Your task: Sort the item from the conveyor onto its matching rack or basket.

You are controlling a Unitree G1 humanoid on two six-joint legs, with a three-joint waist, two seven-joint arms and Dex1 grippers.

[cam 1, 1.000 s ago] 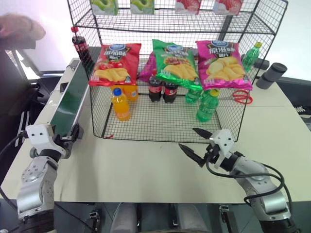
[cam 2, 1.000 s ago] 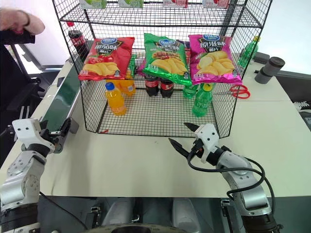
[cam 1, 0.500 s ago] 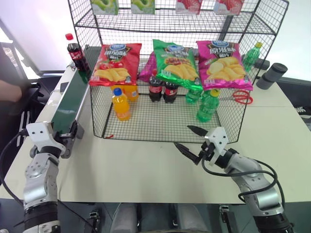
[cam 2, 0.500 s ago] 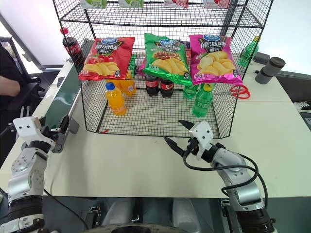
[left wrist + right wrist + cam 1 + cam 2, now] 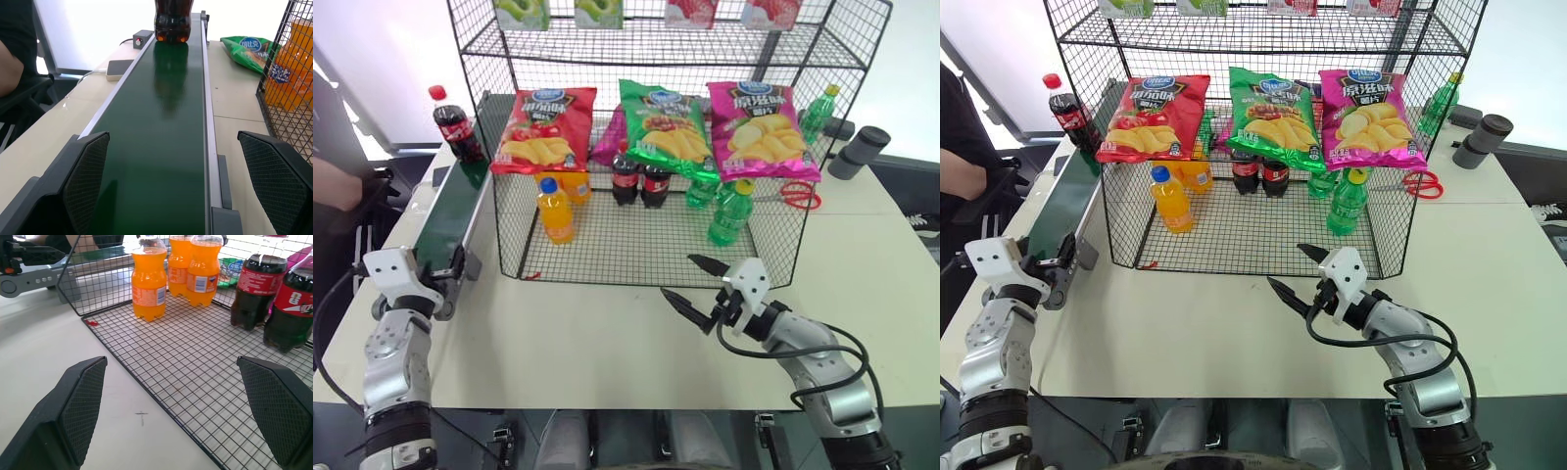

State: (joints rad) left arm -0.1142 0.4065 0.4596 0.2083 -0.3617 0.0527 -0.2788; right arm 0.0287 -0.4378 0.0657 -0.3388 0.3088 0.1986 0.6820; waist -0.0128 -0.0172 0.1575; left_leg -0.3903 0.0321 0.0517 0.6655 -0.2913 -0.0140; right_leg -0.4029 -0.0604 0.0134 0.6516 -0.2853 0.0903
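At upper left, the cola bottle [image 5: 448, 123] rides the conveyor [image 5: 450, 211]; the left gripper [image 5: 178, 188], jaws apart, should wait centred at the belt end.

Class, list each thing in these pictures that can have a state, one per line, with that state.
Small plastic cola bottle with red cap: upright, capped, on the belt's far end.
Dark green conveyor belt: otherwise bare.
Black wire-grid rack: front open, bottles standing inside.
Left gripper: open, at the belt's near end.
Right gripper: open, holding nothing.
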